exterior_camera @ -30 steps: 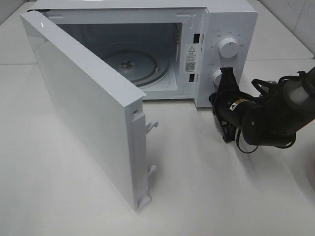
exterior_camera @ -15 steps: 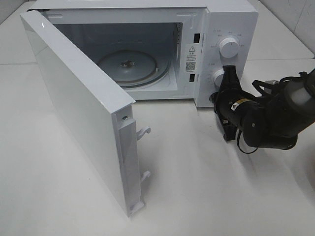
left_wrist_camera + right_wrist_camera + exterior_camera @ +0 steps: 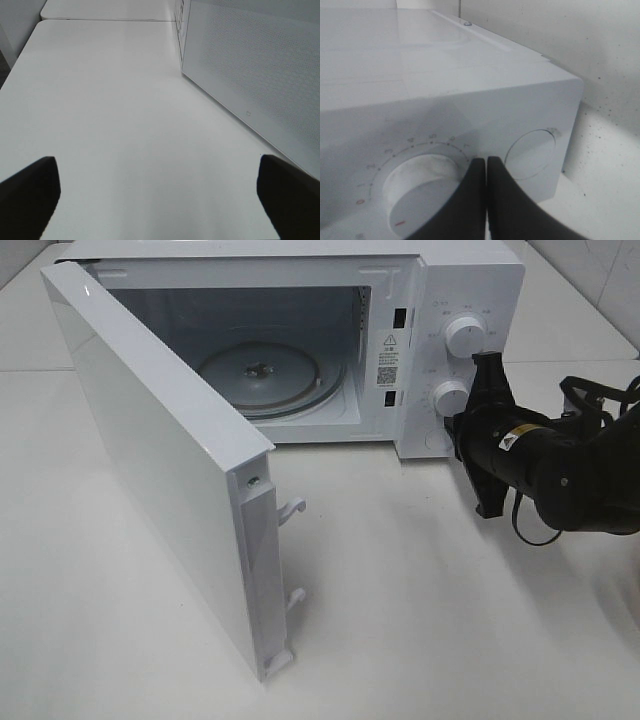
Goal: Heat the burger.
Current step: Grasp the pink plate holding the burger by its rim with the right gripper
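The flat white microwave door (image 3: pixel 150 460) has swung wider and the right gripper (image 3: pixel 483 165), fingers pressed together, has shifted right of the lower white dial (image 3: pixel 449 397), baring the round glass turntable (image 3: pixel 270 375) for the burger, unseen in any view; the left gripper (image 3: pixel 160 192) hangs spread.

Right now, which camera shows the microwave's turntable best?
The exterior high view: it looks straight into the open microwave at the turntable. The left wrist sees mostly bare tabletop; the right wrist a dial close up.
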You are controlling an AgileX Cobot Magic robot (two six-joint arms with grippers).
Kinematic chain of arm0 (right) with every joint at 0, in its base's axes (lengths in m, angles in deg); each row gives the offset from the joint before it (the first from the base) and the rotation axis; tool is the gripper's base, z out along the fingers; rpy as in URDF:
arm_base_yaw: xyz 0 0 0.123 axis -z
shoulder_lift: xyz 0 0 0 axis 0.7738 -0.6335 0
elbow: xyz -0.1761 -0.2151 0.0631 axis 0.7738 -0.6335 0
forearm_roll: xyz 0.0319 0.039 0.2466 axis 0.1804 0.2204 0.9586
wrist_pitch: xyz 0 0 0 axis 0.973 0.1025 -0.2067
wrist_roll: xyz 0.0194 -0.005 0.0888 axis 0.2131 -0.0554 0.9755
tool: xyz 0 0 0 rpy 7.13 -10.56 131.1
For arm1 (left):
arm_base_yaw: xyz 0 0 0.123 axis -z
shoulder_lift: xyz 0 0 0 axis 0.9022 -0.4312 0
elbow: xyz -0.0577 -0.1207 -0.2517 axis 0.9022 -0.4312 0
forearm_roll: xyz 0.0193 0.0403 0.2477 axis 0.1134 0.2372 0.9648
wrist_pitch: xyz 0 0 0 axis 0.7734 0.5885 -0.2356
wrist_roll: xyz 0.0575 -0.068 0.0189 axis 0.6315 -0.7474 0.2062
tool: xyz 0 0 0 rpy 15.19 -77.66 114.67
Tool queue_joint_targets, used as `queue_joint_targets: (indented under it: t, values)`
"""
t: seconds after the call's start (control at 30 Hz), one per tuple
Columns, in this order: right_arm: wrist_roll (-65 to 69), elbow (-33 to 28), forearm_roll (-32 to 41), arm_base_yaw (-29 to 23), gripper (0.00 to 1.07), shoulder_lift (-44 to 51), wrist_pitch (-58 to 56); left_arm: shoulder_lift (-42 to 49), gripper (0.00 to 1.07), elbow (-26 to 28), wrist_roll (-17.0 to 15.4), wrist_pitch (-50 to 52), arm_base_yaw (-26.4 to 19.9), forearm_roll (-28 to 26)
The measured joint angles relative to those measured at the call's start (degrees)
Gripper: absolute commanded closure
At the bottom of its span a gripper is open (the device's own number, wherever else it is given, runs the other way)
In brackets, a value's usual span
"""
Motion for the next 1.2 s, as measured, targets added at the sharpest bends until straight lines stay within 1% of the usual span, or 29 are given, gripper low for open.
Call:
queue_joint_targets:
  t: [0.13, 0.2, 0.23, 0.3, 0.33, 0.4, 0.5, 0.57, 0.6, 0.67, 0.7, 0.73, 0.77, 0.83, 0.93, 1.0, 1.07, 1.1, 1.13, 1.17, 1.2]
  values:
    - [-2.1, -1.4, -0.7, 0.0, 1.07, 2.1, -2.3, 0.0, 0.06, 0.0, 0.0, 0.0, 0.0, 0.0]
    - [-5.6, -2.8, -0.9, 0.0, 1.07, 4.8, -6.6, 0.0, 0.06, 0.0, 0.0, 0.0, 0.0, 0.0]
    - [-5.6, -2.8, -0.9, 0.0, 1.07, 4.8, -6.6, 0.0, 0.06, 0.0, 0.0, 0.0, 0.0, 0.0]
    - [-12.4, -4.0, -0.9, 0.0, 1.07, 8.4, -13.1, 0.0, 0.06, 0.0, 0.0, 0.0, 0.0, 0.0]
    - [-12.4, -4.0, -0.9, 0.0, 1.07, 8.4, -13.1, 0.0, 0.06, 0.0, 0.0, 0.0, 0.0, 0.0]
    - [-19.4, -4.0, -0.9, 0.0, 1.07, 11.6, -18.7, 0.0, 0.06, 0.0, 0.0, 0.0, 0.0, 0.0]
    - [-22.2, -4.1, -0.9, 0.0, 1.07, 12.6, -20.3, 0.0, 0.06, 0.0, 0.0, 0.0, 0.0, 0.0]
    - [-33.8, -4.1, -0.9, 0.0, 1.06, 16.2, -26.1, 0.0, 0.06, 0.0, 0.0, 0.0, 0.0, 0.0]
    - [-33.8, -4.1, -0.9, 0.0, 1.06, 16.2, -26.1, 0.0, 0.06, 0.0, 0.0, 0.0, 0.0, 0.0]
    - [-42.7, -4.1, -0.9, 0.0, 1.05, 18.8, -31.5, 0.0, 0.06, 0.0, 0.0, 0.0, 0.0, 0.0]
    - [-42.7, -4.1, -0.9, 0.0, 1.05, 18.8, -31.5, 0.0, 0.06, 0.0, 0.0, 0.0, 0.0, 0.0]
    - [-48.4, -4.1, -1.0, 0.0, 1.05, 20.7, -35.1, 0.0, 0.06, 0.0, 0.0, 0.0, 0.0, 0.0]
    - [-48.4, -4.1, -1.0, 0.0, 1.05, 20.7, -35.1, 0.0, 0.06, 0.0, 0.0, 0.0, 0.0, 0.0]
    - [-55.5, -4.1, -0.9, 0.0, 1.05, 23.0, -41.5, 0.0, 0.06, 0.0, 0.0, 0.0, 0.0, 0.0]
    - [-57.4, -4.1, -0.9, 0.0, 1.05, 23.6, -43.4, 0.0, 0.06, 0.0, 0.0, 0.0, 0.0, 0.0]
    - [-65.6, -4.1, -1.3, 0.0, 1.05, 25.8, -51.6, 0.0, 0.06, 0.0, 0.0, 0.0, 0.0, 0.0]
    - [-66.9, -4.1, -1.7, 0.0, 1.05, 26.0, -52.9, 0.0, 0.06, 0.0, 0.0, 0.0, 0.0, 0.0]
    - [-69.1, -4.1, -3.7, 0.0, 1.04, 26.5, -56.7, 0.0, 0.06, 0.0, 0.0, 0.0, 0.0, 0.0]
    - [-69.1, -4.1, -3.7, 0.0, 1.04, 26.5, -56.7, 0.0, 0.06, 0.0, 0.0, 0.0, 0.0, 0.0]
    - [-70.1, -3.7, -6.3, 0.0, 1.04, 26.6, -60.6, 0.0, 0.06, 0.0, 0.0, 0.0, 0.0, 0.0]
    - [-70.1, -3.7, -6.3, 0.0, 1.04, 26.6, -60.6, 0.0, 0.06, 0.0, 0.0, 0.0, 0.0, 0.0]
